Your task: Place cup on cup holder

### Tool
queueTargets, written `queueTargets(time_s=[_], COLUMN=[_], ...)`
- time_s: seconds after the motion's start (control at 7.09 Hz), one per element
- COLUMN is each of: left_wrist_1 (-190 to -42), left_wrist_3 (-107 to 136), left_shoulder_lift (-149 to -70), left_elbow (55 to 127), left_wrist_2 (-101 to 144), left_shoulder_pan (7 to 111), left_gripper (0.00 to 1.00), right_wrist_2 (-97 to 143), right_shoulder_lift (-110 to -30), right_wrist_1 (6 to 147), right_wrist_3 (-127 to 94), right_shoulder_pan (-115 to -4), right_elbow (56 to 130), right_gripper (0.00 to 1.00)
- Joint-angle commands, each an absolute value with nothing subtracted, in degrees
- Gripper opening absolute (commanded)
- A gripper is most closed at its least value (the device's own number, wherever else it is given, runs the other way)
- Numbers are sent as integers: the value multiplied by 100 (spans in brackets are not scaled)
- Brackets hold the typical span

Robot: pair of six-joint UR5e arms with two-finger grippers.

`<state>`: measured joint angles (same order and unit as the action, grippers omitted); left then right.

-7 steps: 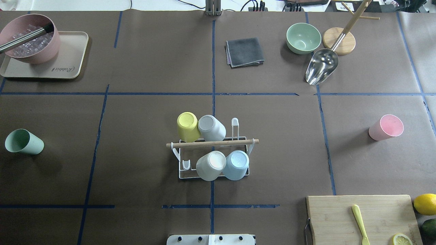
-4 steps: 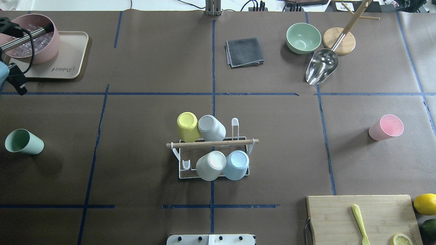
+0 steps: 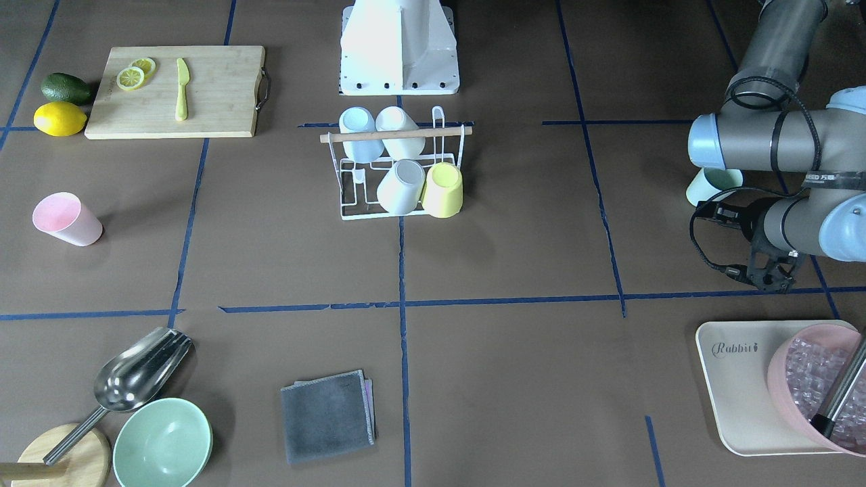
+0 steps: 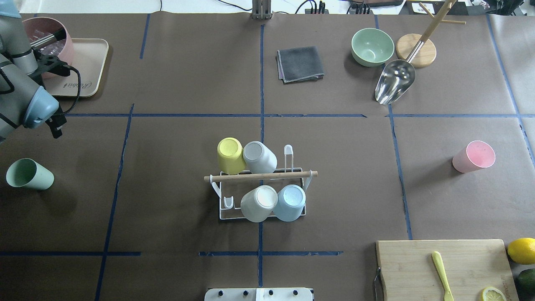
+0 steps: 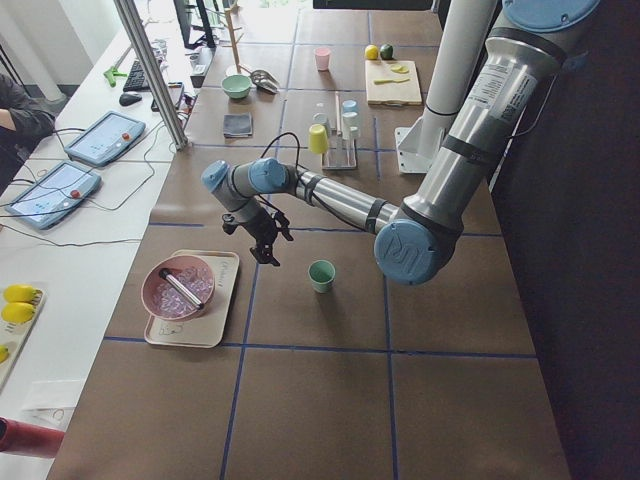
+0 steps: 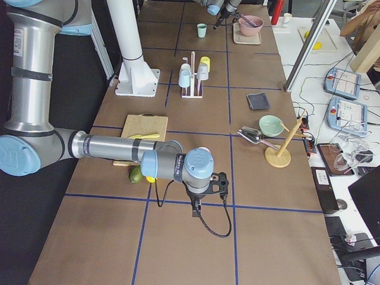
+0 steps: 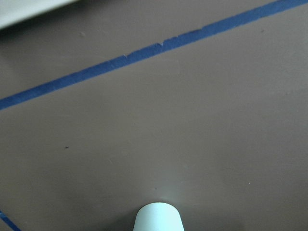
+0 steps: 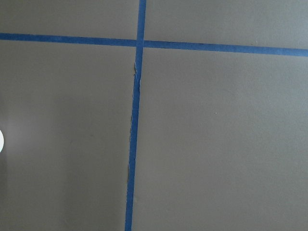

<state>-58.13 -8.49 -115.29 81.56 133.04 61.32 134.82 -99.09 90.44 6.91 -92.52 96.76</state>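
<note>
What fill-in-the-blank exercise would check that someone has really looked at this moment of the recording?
1. The cup holder carries ____ cups.
2. The loose cup on the robot's left is ____ in colour.
3. The loose cup on the robot's right is ____ in colour.
4. On the cutting board lies a ____ knife.

Missing words: four; green; pink; yellow.

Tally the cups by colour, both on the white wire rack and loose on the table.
Yellow plastic cup: 1
Pale grey plastic cup: 1
Off-white plastic cup: 1
Light blue plastic cup: 1
Mint green plastic cup: 1
Pink plastic cup: 1
Total: 6
</note>
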Motion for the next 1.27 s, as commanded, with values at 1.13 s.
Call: queueTargets(time_s=[1.13], left_wrist_1=[-5002], left_wrist_3=[-888], left_shoulder_lift=[-11408], left_elbow=[7357], left_wrist_2=[13315], left_shoulder_pan=[5405], left_gripper=[100], right_wrist_2=[13263], right_shoulder_lift=[-9923], right_wrist_1=[9044], right_wrist_3=[694], right_shoulder_pan=[-9334], right_elbow=[9685], right_gripper=[100])
